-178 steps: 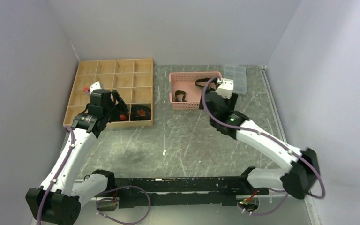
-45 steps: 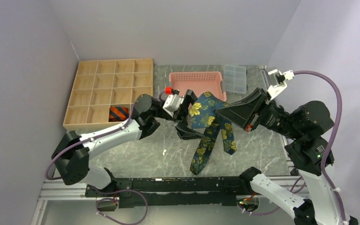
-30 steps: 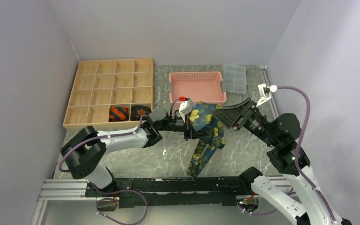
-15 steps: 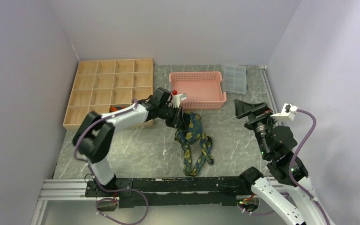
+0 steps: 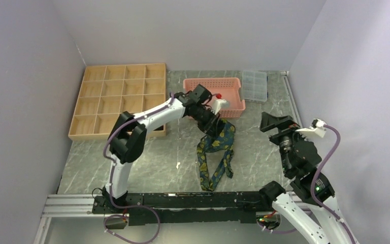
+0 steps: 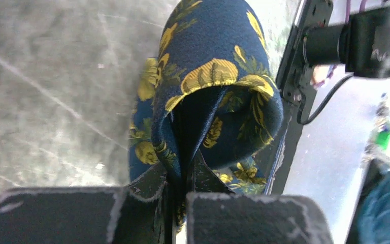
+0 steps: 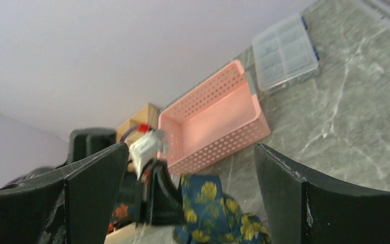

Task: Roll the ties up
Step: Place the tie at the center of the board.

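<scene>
At the upper left sits the shallow wooden tray of square compartments (image 5: 117, 96). The white left arm crosses its lower right corner and hides whatever lies there.

Just right of centre, the left gripper (image 6: 180, 179) has its black jaws pinched nearly together on a fold of the dark blue fabric necktie with yellow-green flowers (image 5: 222, 138). The wide end curls over like a hood above the fingertips, which looks like a grip meant to drag the tie out straight before rolling. The rest of the tie trails down the grey marbled table (image 5: 147, 152) in a loose loop toward the bottom centre.

Directly above the gripper is the pink perforated plastic basket (image 5: 210, 80), with the clear plastic divided box (image 5: 254, 85) at its right.

At the right, the right gripper (image 5: 278, 122) hangs well apart from the tie, jaws spread wide and holding nothing.

A second ago both grippers met at the tie in mid-air. The right one has since let go and withdrawn, the tie has dropped to the table, and the left has carried the wide end down toward the table.
</scene>
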Robot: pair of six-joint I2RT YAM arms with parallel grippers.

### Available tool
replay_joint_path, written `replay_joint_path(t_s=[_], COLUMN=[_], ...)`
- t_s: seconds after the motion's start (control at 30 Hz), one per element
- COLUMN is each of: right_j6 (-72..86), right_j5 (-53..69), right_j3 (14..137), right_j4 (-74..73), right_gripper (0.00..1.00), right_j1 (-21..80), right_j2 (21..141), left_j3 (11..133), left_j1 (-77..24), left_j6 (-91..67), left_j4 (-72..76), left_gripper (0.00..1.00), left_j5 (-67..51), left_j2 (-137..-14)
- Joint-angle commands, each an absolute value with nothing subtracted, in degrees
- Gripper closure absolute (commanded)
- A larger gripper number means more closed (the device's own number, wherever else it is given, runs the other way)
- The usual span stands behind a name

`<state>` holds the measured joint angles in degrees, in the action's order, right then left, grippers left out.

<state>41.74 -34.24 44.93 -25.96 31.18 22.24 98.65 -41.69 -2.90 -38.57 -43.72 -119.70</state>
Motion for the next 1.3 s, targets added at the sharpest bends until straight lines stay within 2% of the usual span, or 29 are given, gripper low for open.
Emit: replay_joint_path(t_s=[0.0,0.1,0.23,0.33,0.47,0.53,0.6,0.77,0.9,1.03,1.07,1.13,1.2,1.23,1.27], right_j6=[35.6,34.3,33.1,31.8,29.8,29.5,29.1,29.2,29.5,30.8,31.1,31.5,31.7,31.7,31.7], right_j5=[-38.9,-38.1,-36.3,-35.7,-36.9,-37.1,-37.5,-38.2,-37.7,-36.2,-35.9,-35.5,-35.6,-35.8,-36.1], right_j3=[47.8,49.2,49.2,49.0,49.3,49.4,49.3,47.1,46.4,44.7,44.3,44.4,44.2,43.8,43.2], right_j4=[-25.7,-26.3,-25.6,-24.2,-23.4,-23.5,-23.7,-22.8,-23.2,-23.2,-23.5,-25.0,-26.7,-27.1,-27.3], right_gripper=[0.00,0.00,0.00,0.00,0.00,0.00,0.00,0.00,0.00,0.00,0.00,0.00,0.00,0.00,0.00], right_j1=[31.2,31.2,31.3,31.3,31.3,31.3,31.3,31.4,31.4,31.4,31.4,31.4,31.4,31.4,31.4], right_j2=[20.4,20.4,19.6,19.3,19.3,19.0,18.7,17.9,18.3,19.3,19.6,20.2,20.6,20.5,20.3], left_j3=[93.1,86.8,95.0,110.4,123.4,127.1,127.4,106.8,95.7,94.5,95.7,97.3,93.8,90.3,87.1], left_j1=[-49.8,-54.9,-71.6,-88.0,-92.0,-90.3,-83.9,-60.6,-49.3,-40.9,-39.6,-38.2,-37.8,-37.7,-37.7], left_j6=[8.1,9.7,10.4,7.8,11.2,15.2,16.7,18.5,18.0,12.4,10.0,6.2,3.3,2.2,1.4], left_j4=[-37.3,-36.7,-52.4,-64.5,-68.5,-70.3,-69.3,-53.6,-40.4,-25.3,-22.5,-18.6,-11.2,-6.3,-2.4], left_gripper=[0.97,0.97,0.97,0.97,0.97,0.97,0.97,0.97,0.97,0.97,0.92,0.74,0.45,0.18,0.08], left_j5=[-36.3,-31.0,-17.8,-9.5,-16.4,-20.3,-28.2,-44.8,-51.9,-60.4,-61.6,-59.3,-52.7,-48.4,-44.6], left_j2=[-104.0,-90.0,-80.2,-84.1,-95.2,-98.0,-97.0,-93.0,-100.2,-115.3,-119.3,-123.8,-122.7,-120.5,-117.9])
